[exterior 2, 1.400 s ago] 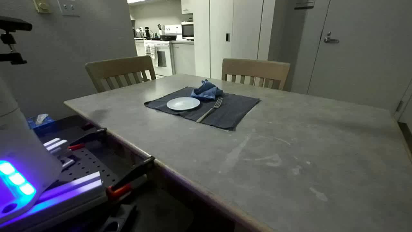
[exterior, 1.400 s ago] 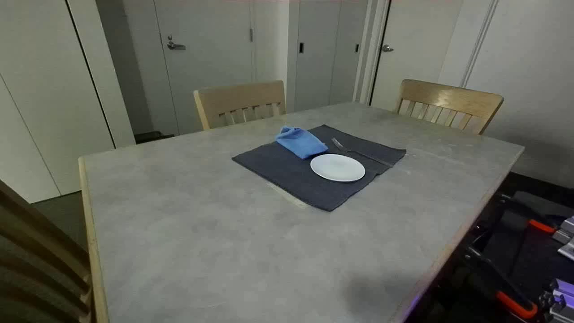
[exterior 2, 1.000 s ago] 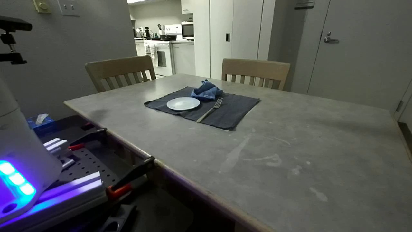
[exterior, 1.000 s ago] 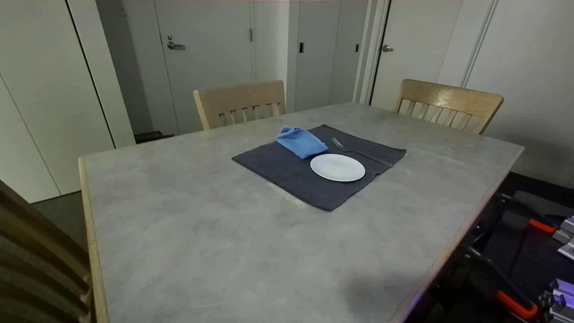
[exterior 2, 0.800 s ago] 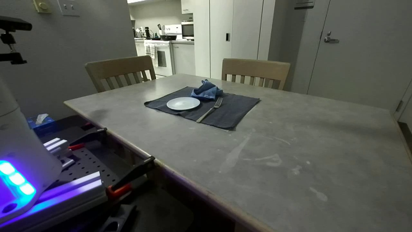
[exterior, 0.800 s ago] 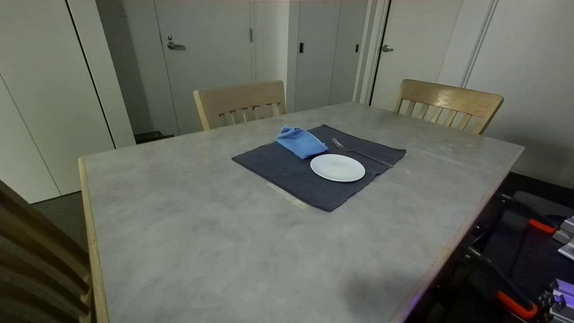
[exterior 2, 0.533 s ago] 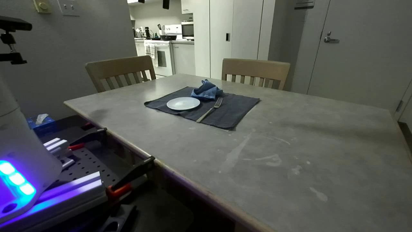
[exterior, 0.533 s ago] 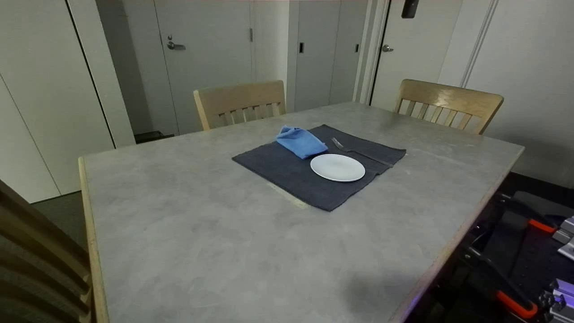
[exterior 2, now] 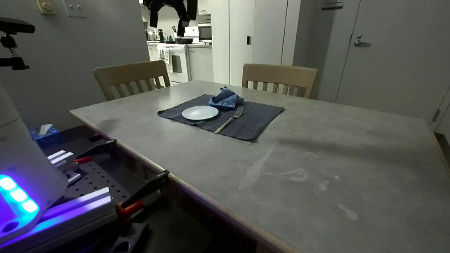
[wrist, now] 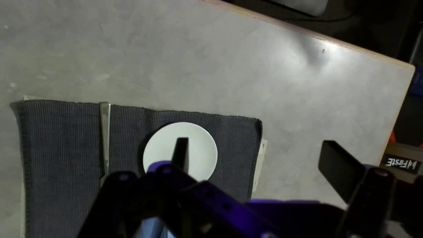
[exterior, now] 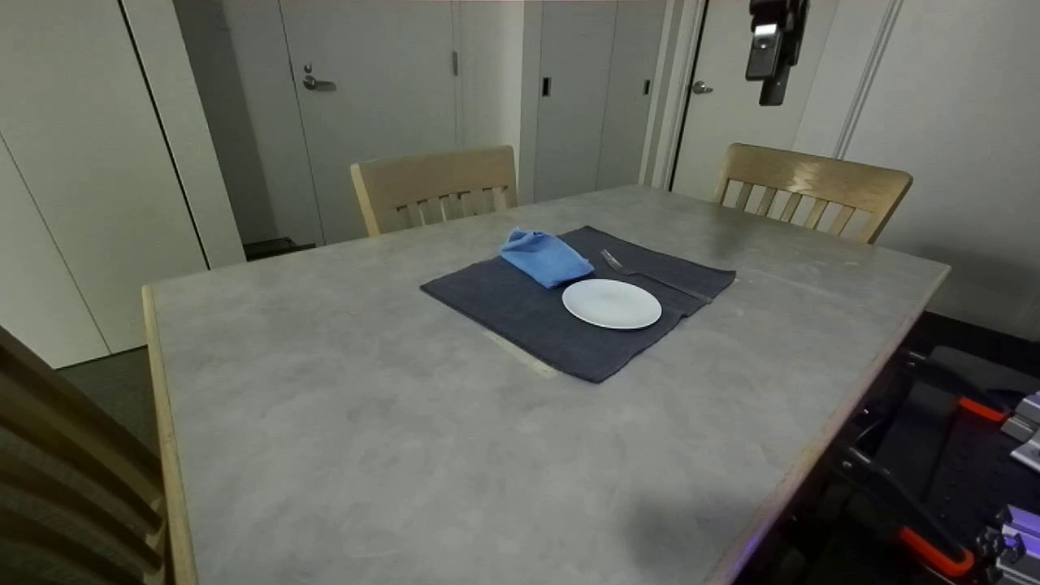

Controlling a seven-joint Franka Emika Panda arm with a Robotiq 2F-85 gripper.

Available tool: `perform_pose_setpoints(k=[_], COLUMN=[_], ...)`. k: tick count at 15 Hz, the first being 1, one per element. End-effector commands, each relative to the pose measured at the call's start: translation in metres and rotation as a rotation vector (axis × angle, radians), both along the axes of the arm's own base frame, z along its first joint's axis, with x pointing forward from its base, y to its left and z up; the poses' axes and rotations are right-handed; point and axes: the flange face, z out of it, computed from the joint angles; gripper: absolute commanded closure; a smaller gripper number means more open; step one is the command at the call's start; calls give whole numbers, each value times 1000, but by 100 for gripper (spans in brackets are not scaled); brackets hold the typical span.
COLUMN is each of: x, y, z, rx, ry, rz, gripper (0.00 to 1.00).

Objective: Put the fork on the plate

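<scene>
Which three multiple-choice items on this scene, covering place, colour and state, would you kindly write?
1. Where is the fork?
A) Beside the plate, on the placemat
B) On the plate
C) Under the plate

2. What colour is the cloth?
A) Red
B) Green
C) Blue

3. How is the gripper?
A) Gripping the fork
B) Open
C) Gripping the plate

1 A: the wrist view shows placemat between fork and plate.
2 C: both exterior views show it blue.
3 B: the wrist view shows its jaws apart.
</scene>
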Motion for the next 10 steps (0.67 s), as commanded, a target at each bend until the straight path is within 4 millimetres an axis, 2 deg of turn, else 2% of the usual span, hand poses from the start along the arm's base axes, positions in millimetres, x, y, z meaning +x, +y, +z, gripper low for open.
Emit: perform_pose_setpoints(k=[1, 5, 6, 10], x=[-10, -10, -10, -10], y=[-23, -40, -32, -32], z=[-23, -36, -28, -28], rx=[-21, 13, -5, -5], ry=[-7, -40, -21, -24], rz=[7, -34, -29, -29], gripper=[0, 0, 0, 0])
